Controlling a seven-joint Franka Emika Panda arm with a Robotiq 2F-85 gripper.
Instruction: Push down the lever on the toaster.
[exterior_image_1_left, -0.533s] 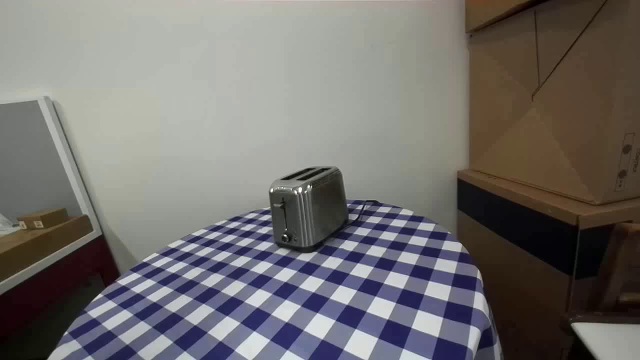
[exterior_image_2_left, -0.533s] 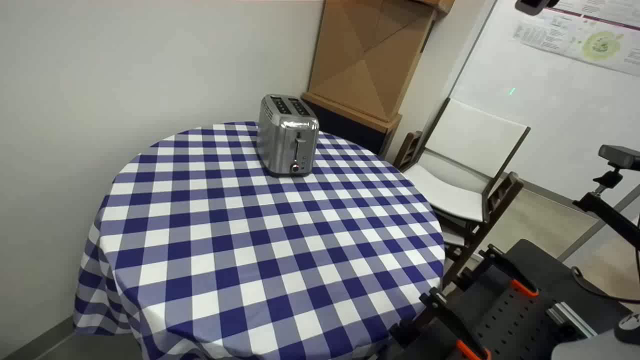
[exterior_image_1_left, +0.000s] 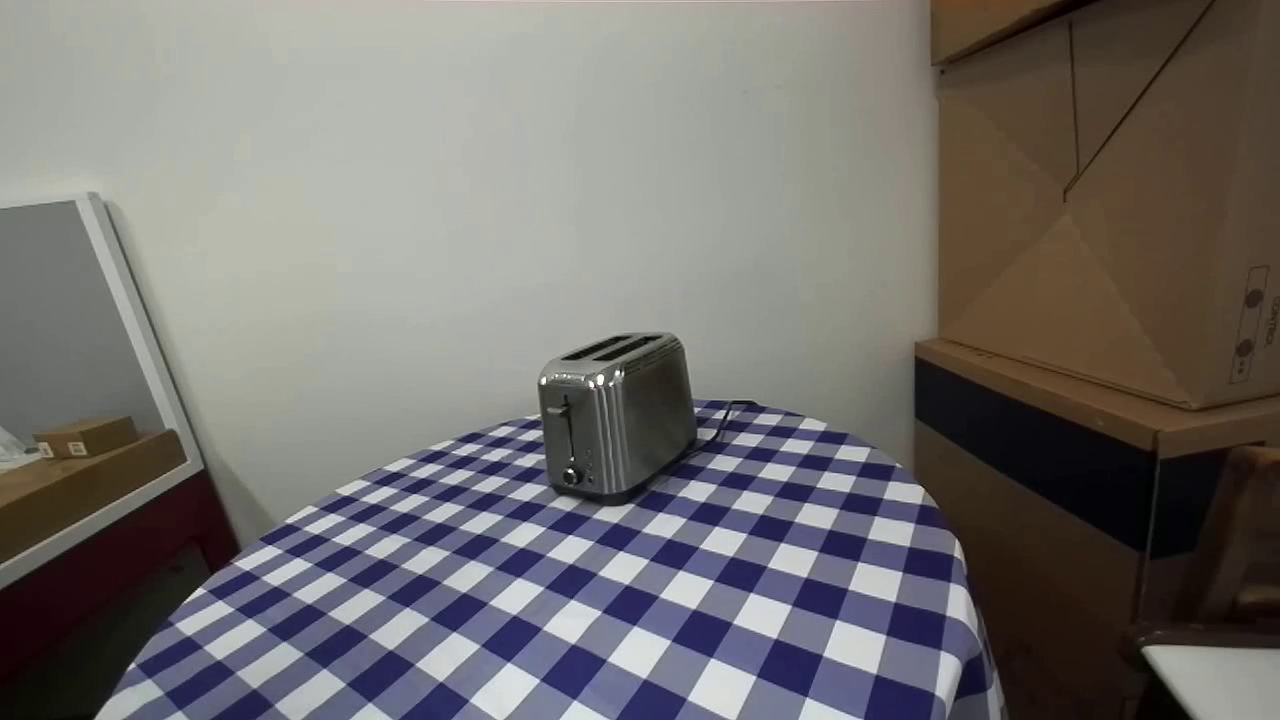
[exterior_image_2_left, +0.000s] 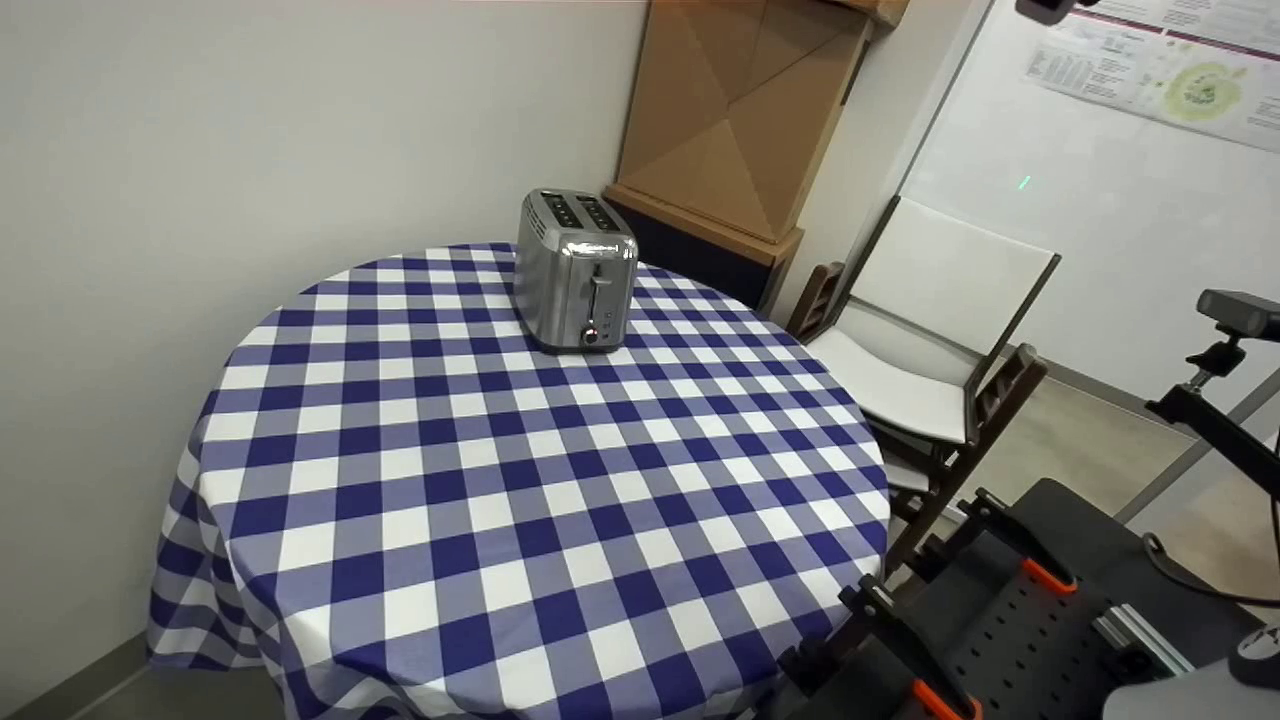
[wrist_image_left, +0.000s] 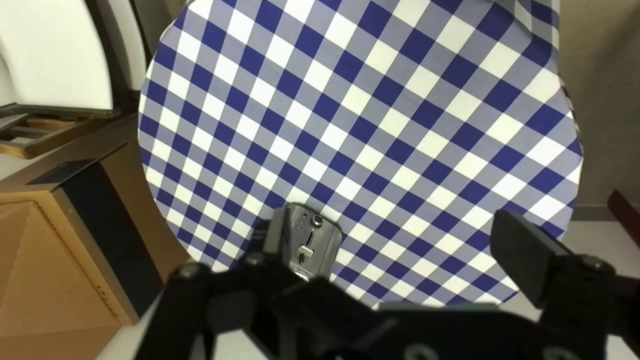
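A silver toaster (exterior_image_1_left: 650, 425) stands upright on a checkered table; it also shows in an exterior view (exterior_image_2_left: 560, 285) and in the wrist view (wrist_image_left: 324, 240). Its lever (wrist_image_left: 306, 250) sits near the upper end of its slot, above a round knob (wrist_image_left: 316, 221); the lever also shows in both exterior views (exterior_image_1_left: 560, 410) (exterior_image_2_left: 600, 282). My gripper (wrist_image_left: 392, 225) is open and empty, its fingers wide apart. It is apart from the toaster, and its left finger and body hide part of the toaster in the wrist view.
A blue-and-white checkered cloth (exterior_image_2_left: 480, 500) covers the round table. Cardboard boxes (exterior_image_1_left: 1080, 300) stand beside it, near the wall. White folding chairs (exterior_image_2_left: 950, 290) and a black stand with orange-handled clamps (exterior_image_2_left: 1045, 575) are by the table. A cord (exterior_image_1_left: 722, 425) runs behind the toaster.
A dark piece at the top right edge of an exterior view, perhaps part of my arm or gripper, has shifted slightly up and left. The toaster and its lever have not moved.
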